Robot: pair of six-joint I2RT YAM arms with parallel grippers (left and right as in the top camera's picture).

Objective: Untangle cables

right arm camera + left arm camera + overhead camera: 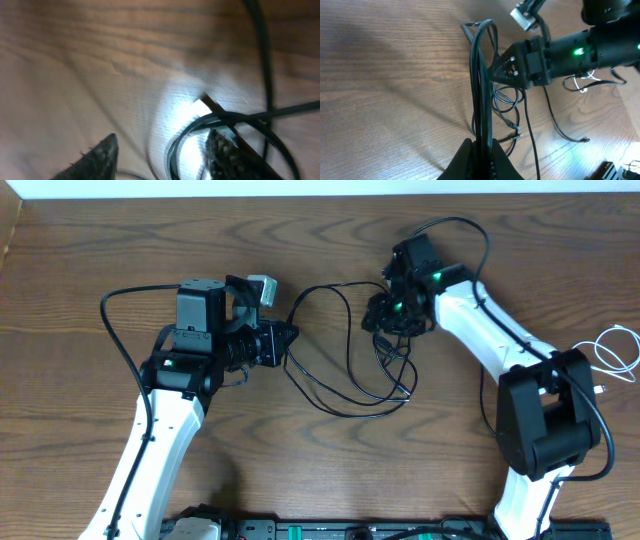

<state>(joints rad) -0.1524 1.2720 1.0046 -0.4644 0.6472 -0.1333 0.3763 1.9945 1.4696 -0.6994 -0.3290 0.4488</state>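
Long black cables (390, 370) lie in loose loops on the wooden table between my two grippers. My left gripper (287, 340) is shut on a bundle of black cable strands (480, 75), which bend away from its jaws (482, 155) in loose loops. My right gripper (385, 315) hangs low over the tangle with its fingers open (165, 150). A black cable loop (220, 117) lies between them, close to the right finger, ungripped. The white cable (615, 350) lies apart at the far right and also shows in the left wrist view (582, 80).
Small plug ends (517, 131) of the black cables rest on the wood. The table's far edge (320, 194) runs along the top. The arm bases (300, 528) stand at the near edge.
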